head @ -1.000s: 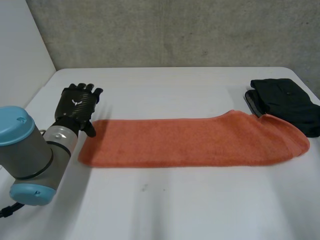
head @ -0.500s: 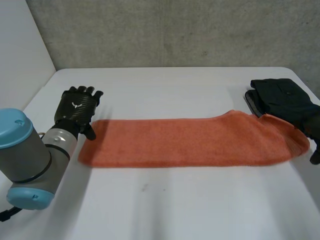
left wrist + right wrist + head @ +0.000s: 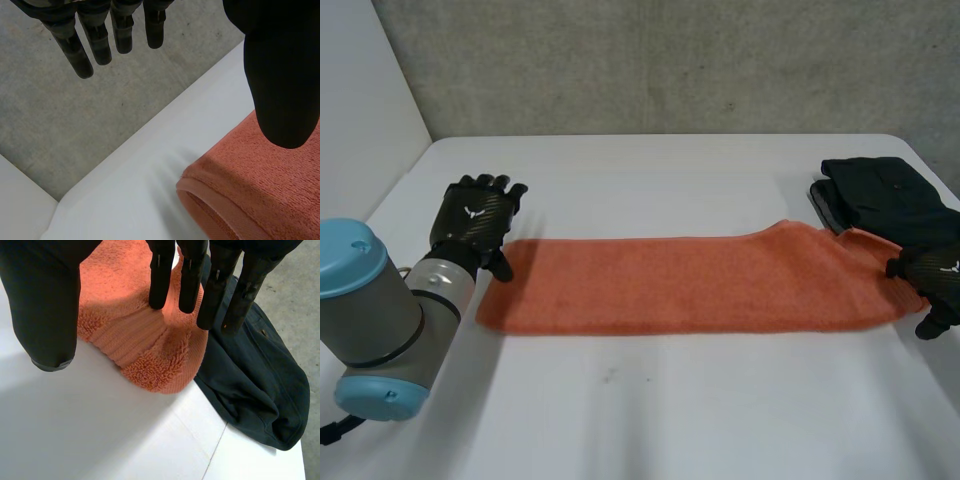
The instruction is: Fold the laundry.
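White table carries an orange towel across mid-frame — left hand straight-fingered beside its left end, right hand straight-fingered over its right end.

Looks like looped, fuzzy terry cloth all over the orange towel, with a flatter ribbed band near one end. Lies on a smooth, matt white table. Touches, at that end, a dark garment of smooth matt woven cloth.

Straight-fingered left hand at orange towel corner
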